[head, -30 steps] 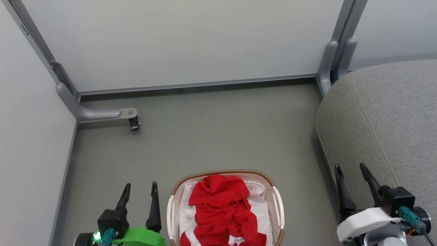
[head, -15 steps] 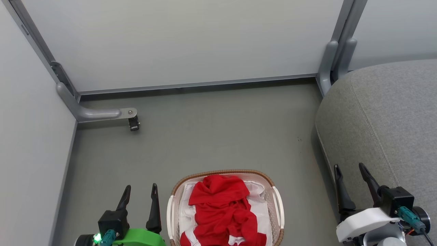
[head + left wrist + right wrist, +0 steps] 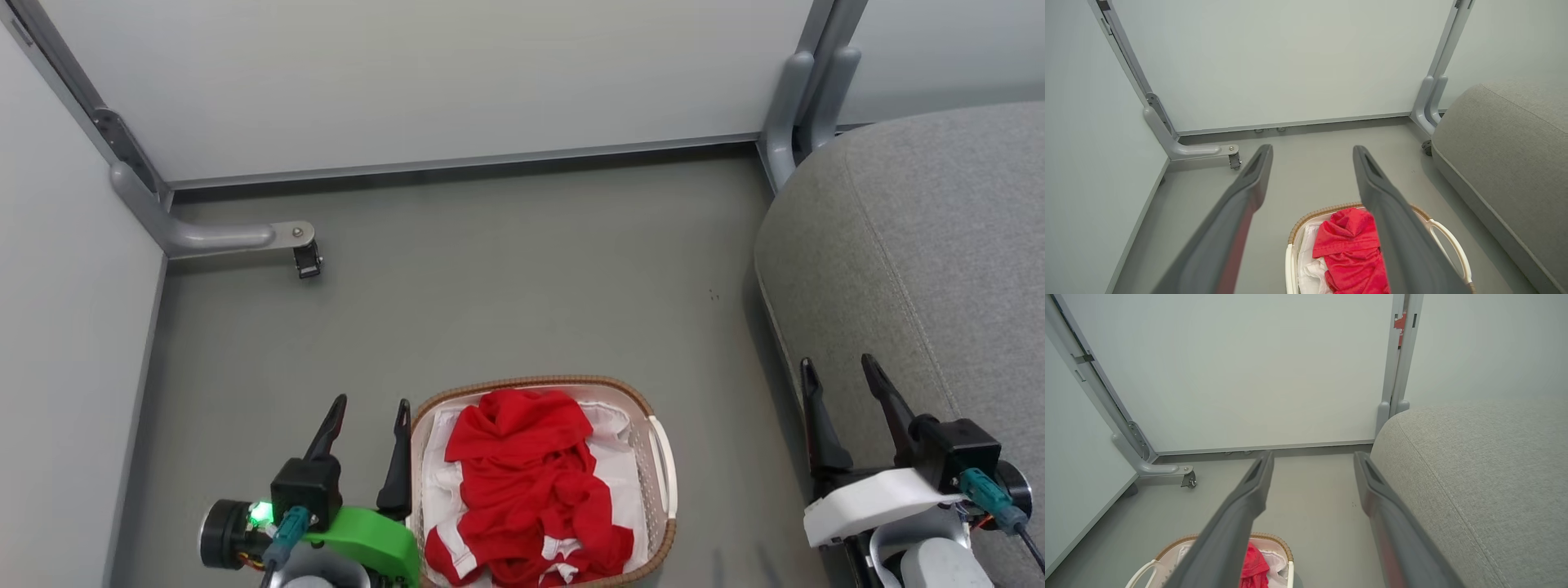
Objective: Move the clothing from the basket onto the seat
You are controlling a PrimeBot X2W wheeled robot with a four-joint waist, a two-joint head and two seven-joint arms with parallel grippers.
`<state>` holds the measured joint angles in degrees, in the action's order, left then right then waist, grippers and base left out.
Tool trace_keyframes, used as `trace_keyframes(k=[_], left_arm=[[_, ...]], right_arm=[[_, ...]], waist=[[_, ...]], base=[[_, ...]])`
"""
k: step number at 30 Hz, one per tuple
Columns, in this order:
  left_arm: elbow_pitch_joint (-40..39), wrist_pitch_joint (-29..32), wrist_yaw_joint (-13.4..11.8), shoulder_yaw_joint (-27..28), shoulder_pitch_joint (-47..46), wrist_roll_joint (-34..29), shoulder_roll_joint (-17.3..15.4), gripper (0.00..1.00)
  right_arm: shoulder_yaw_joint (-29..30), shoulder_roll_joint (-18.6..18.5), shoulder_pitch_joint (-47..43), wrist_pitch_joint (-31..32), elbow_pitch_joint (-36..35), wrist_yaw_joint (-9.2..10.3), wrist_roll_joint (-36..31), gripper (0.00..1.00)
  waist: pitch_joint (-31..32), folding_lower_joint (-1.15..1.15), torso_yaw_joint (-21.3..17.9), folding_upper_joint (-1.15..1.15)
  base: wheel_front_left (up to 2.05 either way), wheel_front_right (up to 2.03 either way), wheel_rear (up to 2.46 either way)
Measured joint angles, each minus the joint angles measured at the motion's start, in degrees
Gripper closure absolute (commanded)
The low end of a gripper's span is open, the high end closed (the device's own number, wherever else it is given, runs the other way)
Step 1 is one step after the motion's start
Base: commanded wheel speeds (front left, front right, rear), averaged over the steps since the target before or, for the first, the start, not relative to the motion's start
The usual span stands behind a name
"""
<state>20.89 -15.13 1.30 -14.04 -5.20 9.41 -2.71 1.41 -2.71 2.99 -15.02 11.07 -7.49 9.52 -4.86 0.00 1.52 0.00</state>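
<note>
Left gripper and right gripper are hovering, jaws spread and empty, either side of the basket. Pinching the red clothing too deep risks dragging out the white liner.

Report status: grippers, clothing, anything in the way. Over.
Left gripper open beside the basket, right gripper open by the seat, both empty. Red shirts heaped in basket, untouched. Bare floor between basket and seat.

It looked like a lab test bay: pale partition panels on castered grey frames stood beyond the fingers.
</note>
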Motion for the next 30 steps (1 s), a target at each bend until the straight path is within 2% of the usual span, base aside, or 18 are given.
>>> trace_keyframes(k=[9, 24, 30], left_arm=[[4.98, -0.03, 2.07, -2.68, -9.87, -4.08, -0.05, 0.00], [26.59, -0.04, 4.32, -7.23, -29.29, -8.96, -1.54, 0.00], [35.02, 1.03, 4.86, -9.18, -35.11, -9.85, -1.87, 0.00]], right_arm=[[-0.07, -0.02, 5.92, -0.07, -2.23, 0.00, -0.02, 0.00], [-3.07, -0.11, 20.04, -0.07, -5.00, -0.01, 3.18, 0.00], [-4.61, -0.11, 22.80, -0.07, -5.54, -0.01, 4.54, 0.00]], waist=[[-7.02, 0.00, -1.53, 0.00], [-24.90, 0.01, -6.81, 0.00], [-31.54, 0.01, -9.49, 0.00]], base=[[0.00, 0.00, 0.00], [0.00, 0.00, 0.00], [0.00, 0.00, 0.00]])
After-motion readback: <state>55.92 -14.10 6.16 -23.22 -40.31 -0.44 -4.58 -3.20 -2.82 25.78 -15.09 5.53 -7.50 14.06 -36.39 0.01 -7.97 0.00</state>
